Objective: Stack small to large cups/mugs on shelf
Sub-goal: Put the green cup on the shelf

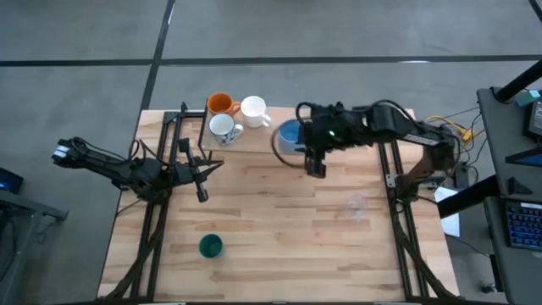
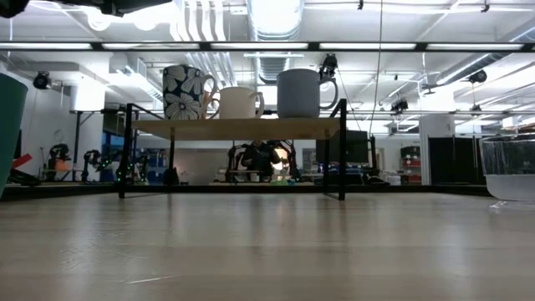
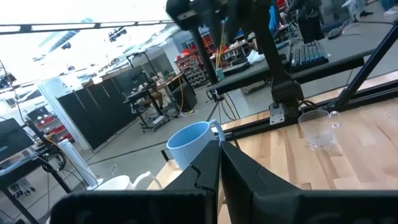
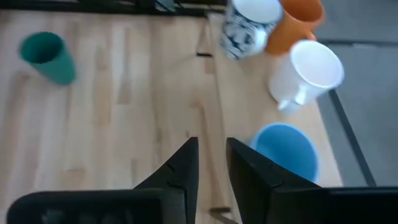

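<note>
The shelf (image 1: 254,141) stands at the table's far side and bears an orange mug (image 1: 222,103), a plain white mug (image 1: 253,108), a white mug with dark markings (image 1: 223,127) and a light blue mug (image 1: 290,134), all upright on their bases. My right gripper (image 1: 315,168) hovers just near of the blue mug (image 4: 287,149), its fingers a little apart and empty. My left gripper (image 1: 201,188) is shut and empty, left of centre. A dark green cup (image 1: 210,246) stands near the front edge. A clear glass (image 1: 356,206) stands on the right.
The shelf's black legs (image 2: 342,150) stand on the tabletop. In the low view the green cup (image 2: 10,125) shows at the left edge and the glass (image 2: 508,171) at the right. Black frame rails (image 1: 152,220) run along both table sides.
</note>
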